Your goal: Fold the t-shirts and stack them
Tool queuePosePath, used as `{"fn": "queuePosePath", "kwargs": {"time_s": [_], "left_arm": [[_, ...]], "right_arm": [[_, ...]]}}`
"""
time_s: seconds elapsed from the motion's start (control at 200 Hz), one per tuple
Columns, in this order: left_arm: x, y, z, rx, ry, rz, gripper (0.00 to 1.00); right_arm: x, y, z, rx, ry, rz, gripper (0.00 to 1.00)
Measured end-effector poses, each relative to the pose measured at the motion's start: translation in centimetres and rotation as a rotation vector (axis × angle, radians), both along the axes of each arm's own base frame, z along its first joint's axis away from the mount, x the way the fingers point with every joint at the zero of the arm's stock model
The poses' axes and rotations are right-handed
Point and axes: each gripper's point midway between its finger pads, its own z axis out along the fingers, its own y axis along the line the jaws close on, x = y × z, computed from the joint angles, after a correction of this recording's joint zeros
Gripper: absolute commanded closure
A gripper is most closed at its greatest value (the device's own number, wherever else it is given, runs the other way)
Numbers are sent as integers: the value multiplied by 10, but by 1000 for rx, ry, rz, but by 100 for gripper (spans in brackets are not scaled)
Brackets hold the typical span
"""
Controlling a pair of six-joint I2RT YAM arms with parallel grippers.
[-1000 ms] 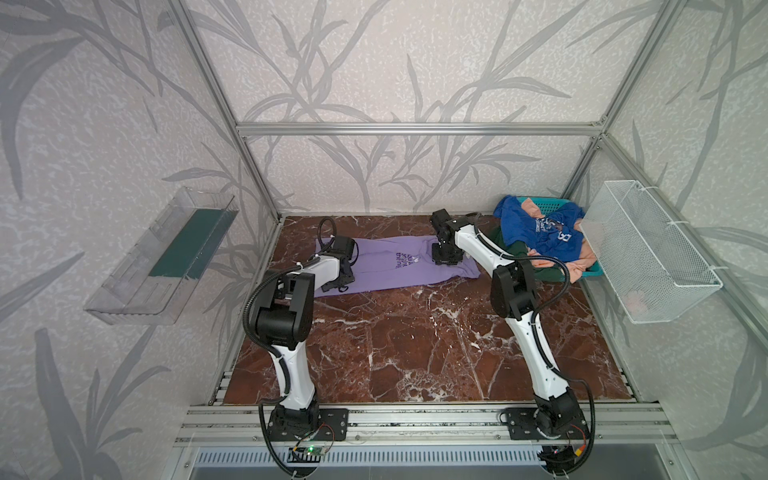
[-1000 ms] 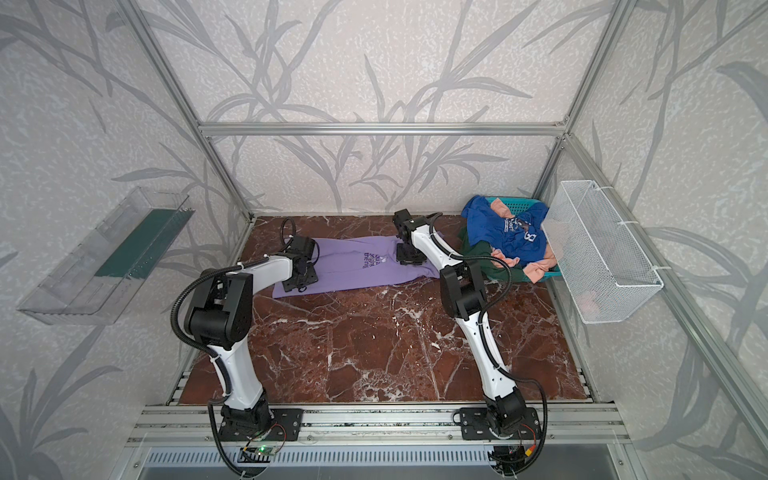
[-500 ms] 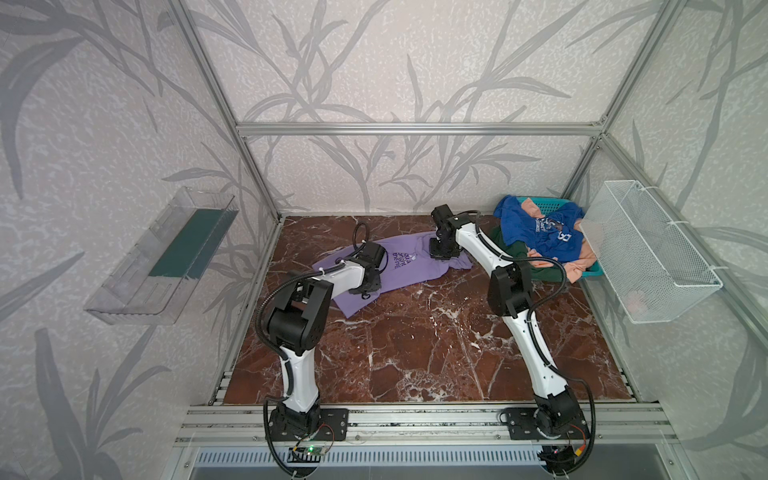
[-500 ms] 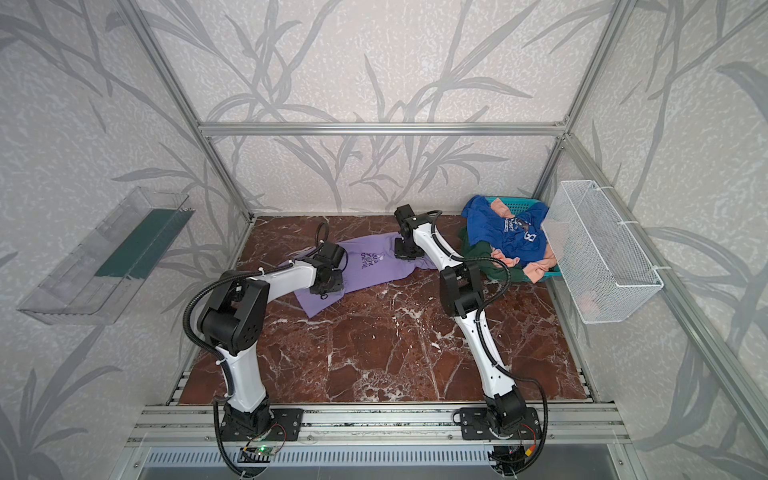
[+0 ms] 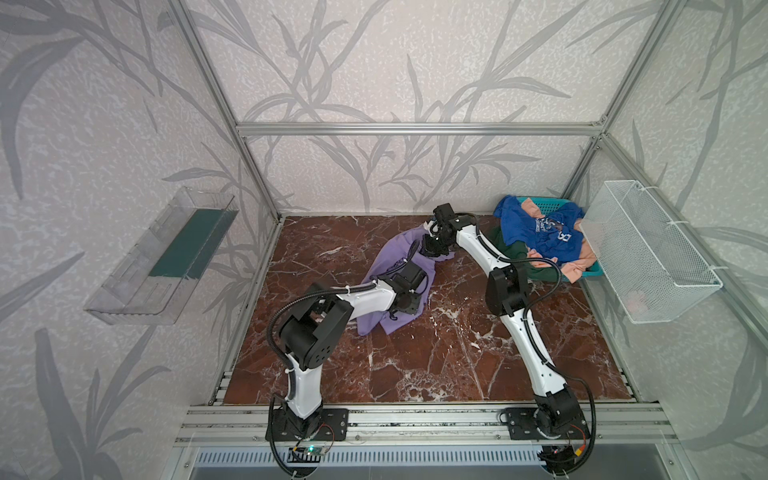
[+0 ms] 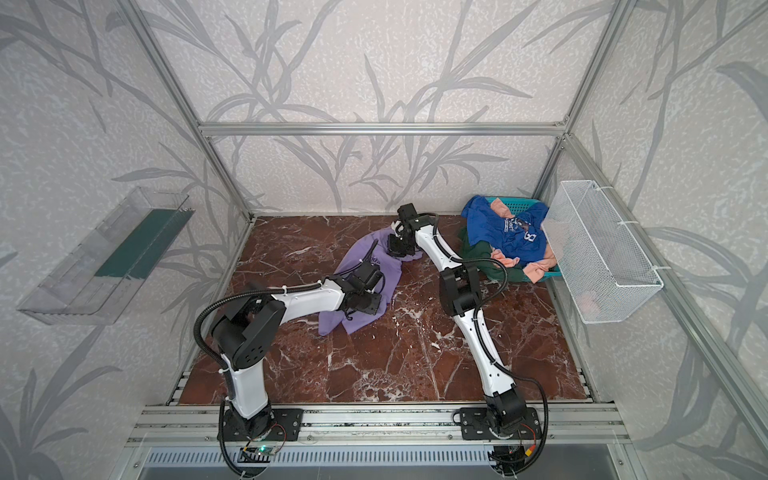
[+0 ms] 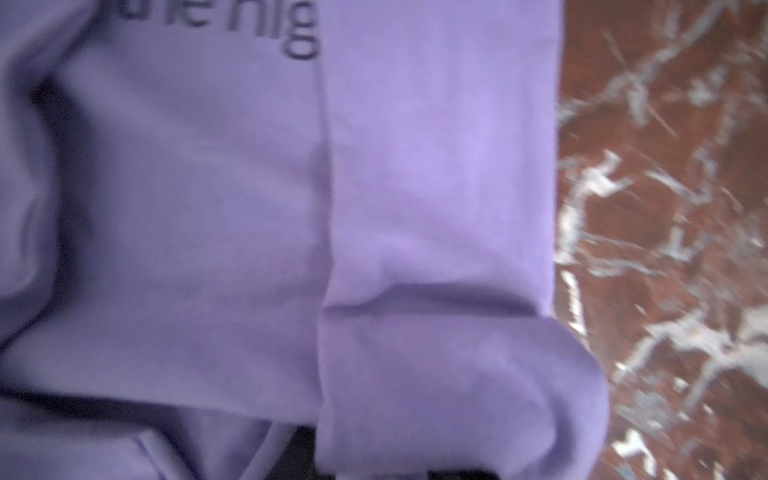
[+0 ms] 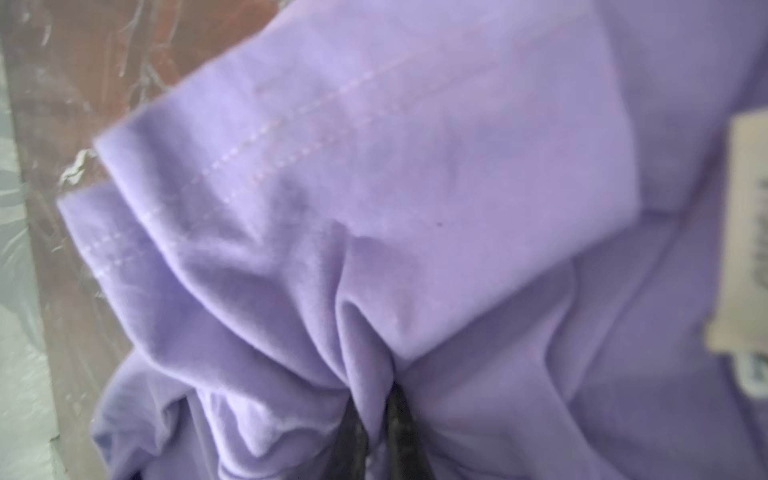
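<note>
The right pincer (image 8: 377, 432) is clamped on a gathered fold of the lavender t-shirt (image 5: 390, 255), which lies bunched near the worktop's (image 5: 415, 365) far edge. The left pincer (image 5: 406, 306) sits over it, grip unclear.

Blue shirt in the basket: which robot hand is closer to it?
Right. The right gripper pinches the far end of the purple t-shirt, just left of the blue t-shirt. The left gripper is farther off, at the purple shirt's near end.
</note>
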Motion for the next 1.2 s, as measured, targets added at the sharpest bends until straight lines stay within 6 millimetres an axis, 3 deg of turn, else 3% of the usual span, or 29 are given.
{"fn": "queuePosePath", "kwargs": {"time_s": [0.215,0.32,0.405,0.545,0.65,0.69,0.89,1.025,1.2], "left_arm": [[-23,-56,3,-64,27,-210,66],[-31,-74,4,-84,35,-277,65],[-37,-80,4,-85,37,-311,61],[-44,-85,5,-92,34,-349,53],[-50,-82,9,-94,30,-355,46],[-51,-80,12,-96,25,-354,43],[-49,-68,43,-113,-61,-325,27],[-42,-63,61,-126,-122,-285,19],[-36,-48,66,-104,-163,-220,16]], "right_arm": [[-13,9,-1,9,4,79,80],[-16,13,2,24,3,101,53],[-18,17,9,51,4,113,31],[-19,18,18,78,9,117,18],[-12,8,23,87,10,88,11],[-8,1,25,88,9,69,0],[17,-43,47,125,12,-69,1],[28,-70,82,141,-35,-130,1],[19,-85,125,97,-96,-172,0]]}}
